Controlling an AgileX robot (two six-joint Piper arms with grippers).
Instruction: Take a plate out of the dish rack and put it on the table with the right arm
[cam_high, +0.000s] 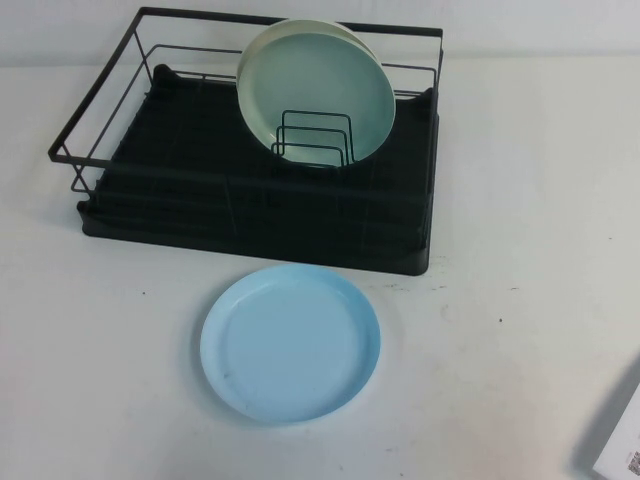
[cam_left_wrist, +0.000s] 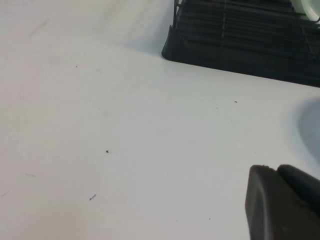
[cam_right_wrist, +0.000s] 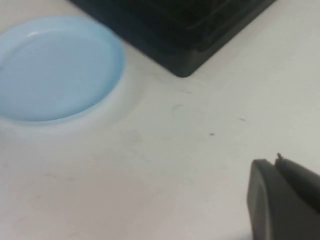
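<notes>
Sky-blue plastic is what you are looking at nearest to you: the plate (cam_high: 290, 342) is lying flat and face up on the table (cam_high: 500, 330), just on the near side of the dish rack (cam_high: 250, 215) and apart from its front edge. Nothing is touching the plate.

Your right gripper (cam_right_wrist: 285, 200) is out of the high view; its wrist camera is showing a dark finger tip hanging over bare white table, to the right of the plate and just off the rack's near right corner, both also in view. Its jaws are sitting closed and are holding nothing.

Your left gripper (cam_left_wrist: 282, 202) is likewise showing only a dark tip in its own wrist view, hovering over bare table in front of the rack, to the right of its near left corner. Its jaws are closed too, holding nothing.

At the near right edge of the table a white object (cam_high: 622, 440) is poking into the high view; what it is cannot be made out.

Farther back, the rack is sitting on the table, black wire frame over a black tray base. Inside it, toward the far right, a pale mint-green plate (cam_high: 325, 100) is standing on edge, leaning back behind the upright wire dividers (cam_high: 315, 138). A cream plate (cam_high: 252, 60) is standing right behind it, only its rim peeking out.
</notes>
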